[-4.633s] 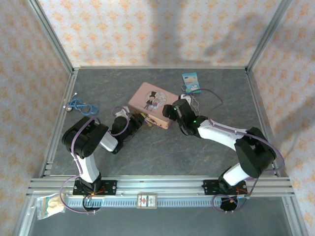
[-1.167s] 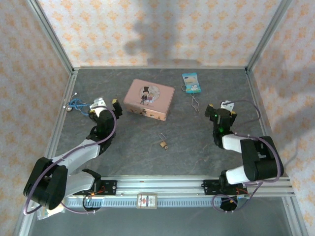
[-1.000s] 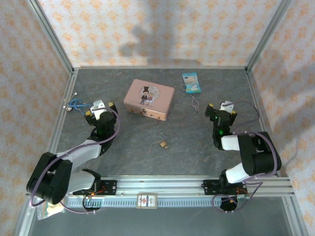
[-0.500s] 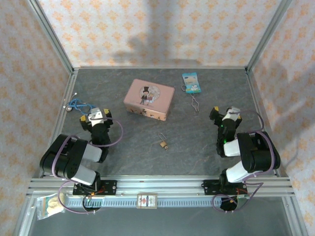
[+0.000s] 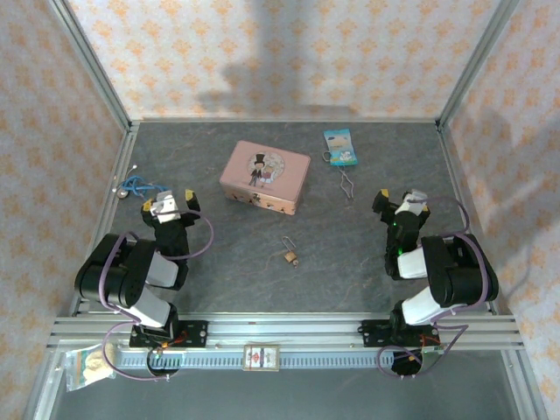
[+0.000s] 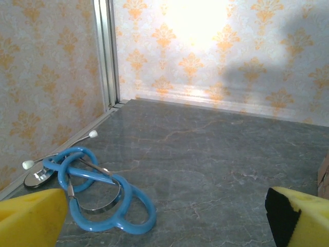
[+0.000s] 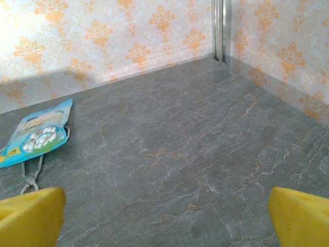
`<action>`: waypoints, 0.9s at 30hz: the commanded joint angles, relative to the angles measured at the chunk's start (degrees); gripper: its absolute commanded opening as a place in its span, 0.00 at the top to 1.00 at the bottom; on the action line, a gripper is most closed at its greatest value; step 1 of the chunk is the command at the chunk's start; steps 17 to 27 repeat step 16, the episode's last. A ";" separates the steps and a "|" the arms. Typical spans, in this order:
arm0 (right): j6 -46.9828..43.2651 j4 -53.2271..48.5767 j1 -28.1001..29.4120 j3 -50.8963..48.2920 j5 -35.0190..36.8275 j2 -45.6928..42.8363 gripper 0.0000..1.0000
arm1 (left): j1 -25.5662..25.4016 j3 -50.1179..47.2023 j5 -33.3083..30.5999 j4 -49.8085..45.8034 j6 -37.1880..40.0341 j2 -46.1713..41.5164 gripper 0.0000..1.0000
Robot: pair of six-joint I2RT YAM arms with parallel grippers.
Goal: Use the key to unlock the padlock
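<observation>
The padlock, tiny and brass-gold with a thin silver shackle, lies alone on the grey table in front of the pink tin. I cannot pick out the key; a scissor-like metal tool lies below the blue packet. My left gripper stands open and empty at the left, well away from the padlock. Its yellow fingertips frame table with a blue stethoscope on it. My right gripper stands open and empty at the right, yellow fingertips wide apart.
A blue stethoscope lies just ahead of the left gripper by the left frame rail. The blue packet with a scissor-like metal tool under it lies ahead-left of the right gripper. Patterned walls enclose the table.
Both arms left the pink tin's front and folded back toward their bases. The padlock now lies loose on the table. Over the last half second almost nothing moved.
</observation>
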 commanded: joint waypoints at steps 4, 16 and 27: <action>0.15 2.32 0.33 0.54 0.12 -0.36 0.00 | 0.38 1.07 1.33 -0.46 -0.54 -0.06 0.01; 0.06 2.31 0.33 0.56 -0.21 -0.52 0.00 | 0.46 1.63 1.14 -1.16 -0.87 0.01 0.00; 0.06 2.31 0.33 0.56 -0.21 -0.52 0.00 | 0.46 1.63 1.14 -1.16 -0.87 0.01 0.00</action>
